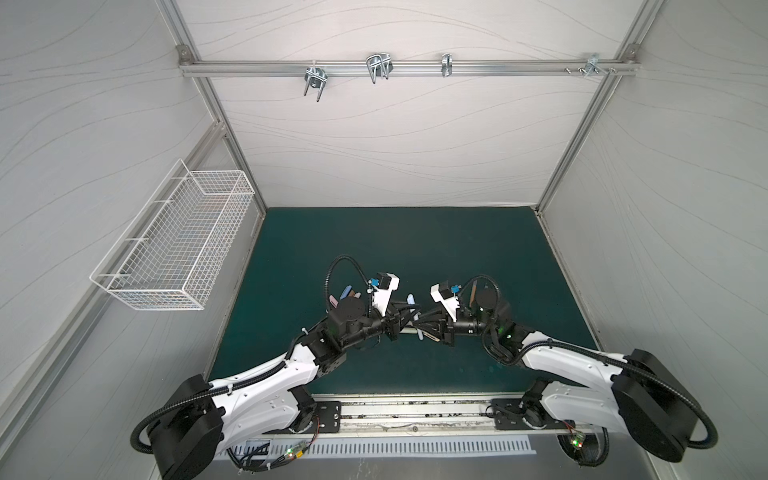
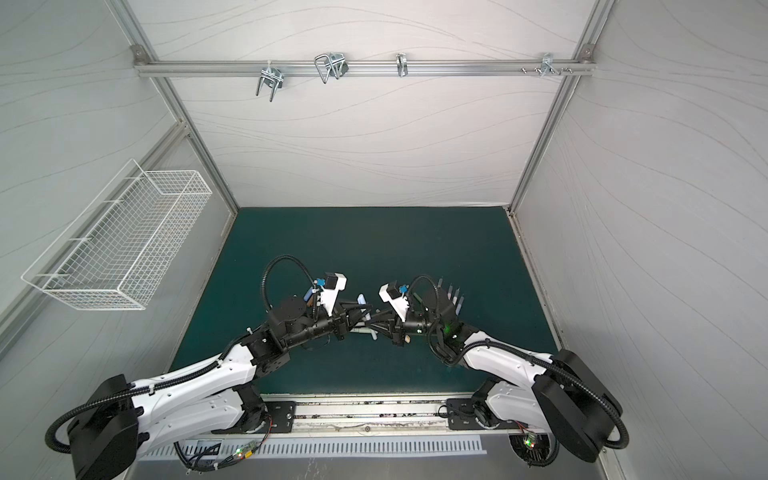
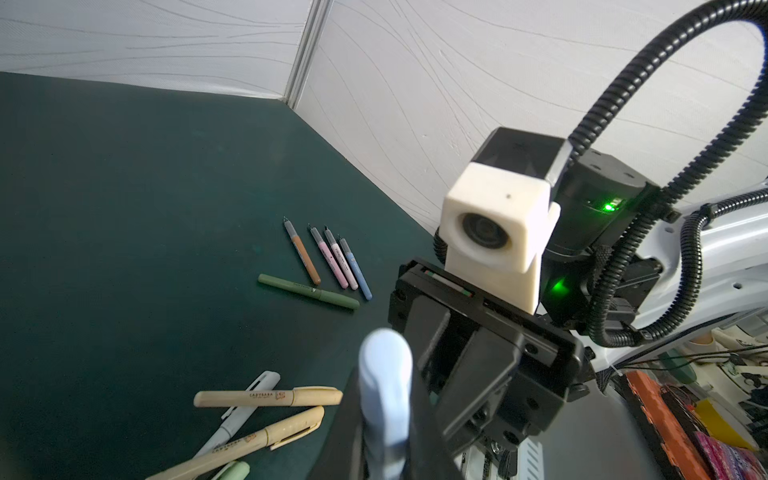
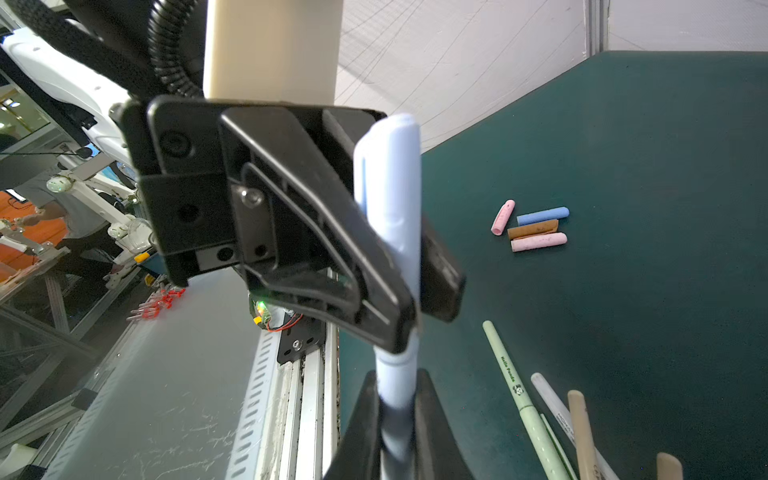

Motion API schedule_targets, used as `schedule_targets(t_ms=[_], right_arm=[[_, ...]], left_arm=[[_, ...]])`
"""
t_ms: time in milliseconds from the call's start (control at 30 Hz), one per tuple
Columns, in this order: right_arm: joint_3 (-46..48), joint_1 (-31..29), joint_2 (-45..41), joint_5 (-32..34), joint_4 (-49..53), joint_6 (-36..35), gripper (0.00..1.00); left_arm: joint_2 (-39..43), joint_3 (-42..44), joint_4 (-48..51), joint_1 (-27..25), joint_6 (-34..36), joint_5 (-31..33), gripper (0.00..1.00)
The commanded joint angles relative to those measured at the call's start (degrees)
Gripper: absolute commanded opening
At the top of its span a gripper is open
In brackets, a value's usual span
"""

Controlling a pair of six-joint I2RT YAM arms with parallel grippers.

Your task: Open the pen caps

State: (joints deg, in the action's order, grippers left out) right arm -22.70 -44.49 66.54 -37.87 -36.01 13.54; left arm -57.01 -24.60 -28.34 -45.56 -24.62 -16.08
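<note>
A light blue pen is held off the green mat between both grippers. My left gripper is shut on its pen cap, whose rounded end sticks out past the fingers. My right gripper is shut on the pen's body just below the cap. In both top views the grippers meet at mid-mat. Several loose pen caps lie together on the mat. Several uncapped pens lie in a row, with a capped green pen beside them.
More capped pens, tan, white and green, lie in a loose pile under the grippers. A white wire basket hangs on the left wall. A metal rail runs along the mat's front edge.
</note>
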Motion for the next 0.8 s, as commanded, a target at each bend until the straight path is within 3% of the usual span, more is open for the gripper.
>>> schedule_targets(t_ms=[0, 567, 767], right_arm=[[-1.1, 0.0, 0.8, -2.2, 1.4, -1.1, 0.0], [-2.3, -0.6, 2.3, -2.8, 4.3, -3.1, 0.0], [-2.7, -0.8, 2.7, -3.0, 5.3, -3.7, 0.0]], left_arm=[[1.2, -0.9, -1.5, 0.6, -1.9, 4.1, 0.0], [1.8, 3.3, -11.8, 3.3, -10.4, 4.4, 0.0], [-0.2, 6.1, -19.1, 7.9, -17.6, 3.2, 0.0]])
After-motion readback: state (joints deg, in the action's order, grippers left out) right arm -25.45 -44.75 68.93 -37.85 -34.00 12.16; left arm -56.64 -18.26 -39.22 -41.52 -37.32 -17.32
